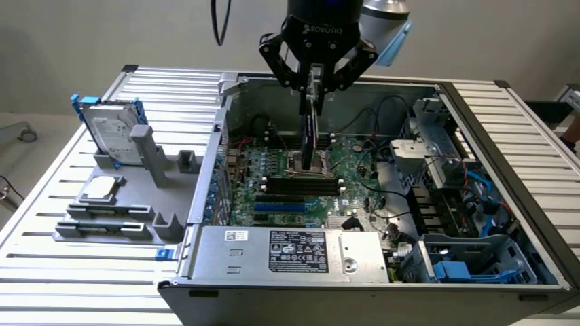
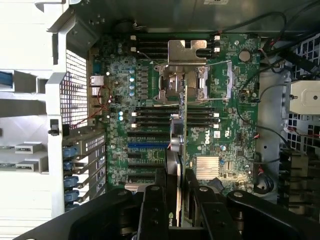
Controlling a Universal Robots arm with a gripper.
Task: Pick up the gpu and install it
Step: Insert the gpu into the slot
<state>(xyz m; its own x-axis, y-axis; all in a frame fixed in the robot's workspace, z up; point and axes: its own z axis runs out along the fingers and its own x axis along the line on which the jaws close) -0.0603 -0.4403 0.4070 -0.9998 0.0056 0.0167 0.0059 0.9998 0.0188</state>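
**Visitor:** Where's the card?

**Technician:** Start with the big thing. The case (image 1: 216, 156) lies open on its side, and the gripper (image 1: 314, 83) hangs over the middle of it, clenched on the gpu (image 1: 309, 136).

**Visitor:** So it's in the air?

**Technician:** Yes. It's held by its upper edge and hangs edge-down above the board (image 1: 272, 170), clear of it as far as I can judge. On the wrist view the fingers (image 2: 152, 210) pinch both faces, and the gpu (image 2: 176, 150) runs away from them as a thin line.

**Visitor:** What worries you?

**Technician:** Alignment, mostly. The card seems to hang over the socket (image 1: 305, 161) and the black slots (image 1: 292, 182), not the blue slot (image 1: 282, 201). I can't tell which slot it belongs in. If it came down off-line, its edge would land on the socket latch or a slot wall instead of seating.

**Visitor:** And the grip?

**Technician:** It's a narrow pinch on a thin card. With any tilt it could twist between the pads and jam crooked. Pressing on it like that would flex the board.

**Visitor:** Anything smaller?

**Technician:** The cables (image 1: 385, 200). They lie in loose black loops near the board, on the exterior view's right. A sideways drift could snag one and drag the card askew.
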